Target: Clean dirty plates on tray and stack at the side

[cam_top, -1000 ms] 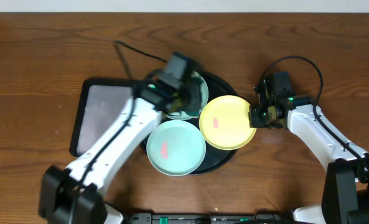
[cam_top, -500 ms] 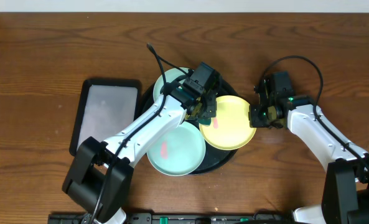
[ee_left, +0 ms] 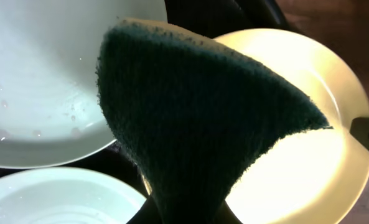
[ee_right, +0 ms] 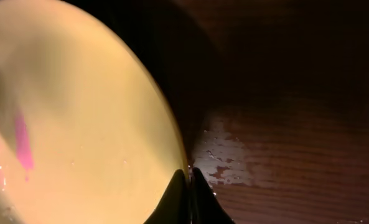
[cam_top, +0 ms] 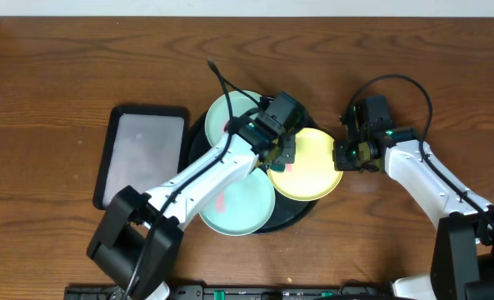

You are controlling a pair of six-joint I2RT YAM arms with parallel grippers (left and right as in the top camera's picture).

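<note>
My left gripper (cam_top: 280,152) is clamped shut on a dark green scouring pad (ee_left: 196,118), which hangs over the left edge of the yellow plate (cam_top: 311,171). My right gripper (cam_top: 343,157) is closed, its fingertips pinching that plate's right rim, apparently to steady it. The yellow plate lies at the right of the round black tray (cam_top: 299,213) and extends past its rim, so most of it is to the right of the pad. The left arm is the one placed to scrub. A pink smear (ee_right: 22,142) marks the plate's left half, just beside the pad, so the stroke should cross it. The upper mint plate (cam_top: 230,117) looks wet and has a pink-red smear. The lower mint plate (cam_top: 240,200) carries a red streak.
</note>
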